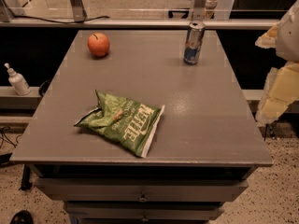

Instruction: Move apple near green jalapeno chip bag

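Note:
The apple [98,44], round and red-orange with a short dark stem, sits at the far left of the grey table top [201,120]. The green jalapeno chip bag [122,121], crumpled and flat with white lettering, lies near the front of the table, left of centre. My gripper [267,76] is at the right edge of the view, off the table's right side and well away from both. Its two pale yellow fingers [279,94] stand apart with nothing between them.
A blue-and-silver drink can [194,43] stands upright at the far right of the table. A white pump bottle [17,80] stands on a ledge to the left. A metal rail runs behind the table. Drawers are below the front edge.

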Motion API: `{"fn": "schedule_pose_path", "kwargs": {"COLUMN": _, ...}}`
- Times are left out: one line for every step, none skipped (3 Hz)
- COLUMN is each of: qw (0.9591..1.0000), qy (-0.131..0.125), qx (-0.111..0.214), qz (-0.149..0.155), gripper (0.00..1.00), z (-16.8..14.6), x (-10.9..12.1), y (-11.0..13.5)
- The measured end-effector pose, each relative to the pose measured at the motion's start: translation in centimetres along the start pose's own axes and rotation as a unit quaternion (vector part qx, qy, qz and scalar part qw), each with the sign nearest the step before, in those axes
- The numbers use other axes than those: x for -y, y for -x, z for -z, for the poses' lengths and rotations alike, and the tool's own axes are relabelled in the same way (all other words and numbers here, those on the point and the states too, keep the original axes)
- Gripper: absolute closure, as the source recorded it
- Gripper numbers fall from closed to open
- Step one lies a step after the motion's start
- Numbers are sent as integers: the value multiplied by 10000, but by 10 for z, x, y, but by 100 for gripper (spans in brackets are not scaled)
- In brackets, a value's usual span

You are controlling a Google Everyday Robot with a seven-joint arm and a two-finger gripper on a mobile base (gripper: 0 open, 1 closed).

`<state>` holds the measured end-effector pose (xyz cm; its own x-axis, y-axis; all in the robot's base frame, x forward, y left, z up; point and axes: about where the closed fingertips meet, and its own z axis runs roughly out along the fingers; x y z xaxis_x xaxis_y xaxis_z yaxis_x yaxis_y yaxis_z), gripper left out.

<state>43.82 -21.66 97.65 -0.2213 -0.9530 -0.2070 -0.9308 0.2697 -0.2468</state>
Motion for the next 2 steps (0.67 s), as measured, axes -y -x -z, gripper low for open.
{"fn": "schedule_pose_path", "kwargs": {"qw": 10000, "qy": 0, "qx": 0, "qz": -1, "gripper": 0, "z": 0, "x": 0, "y": 0}}
{"fn": "schedule_pose_path", "kwargs": {"qw": 10000, "qy": 5, "qx": -17, "qz": -58, "gripper": 0, "z": 1, "x": 3, "y": -7}}
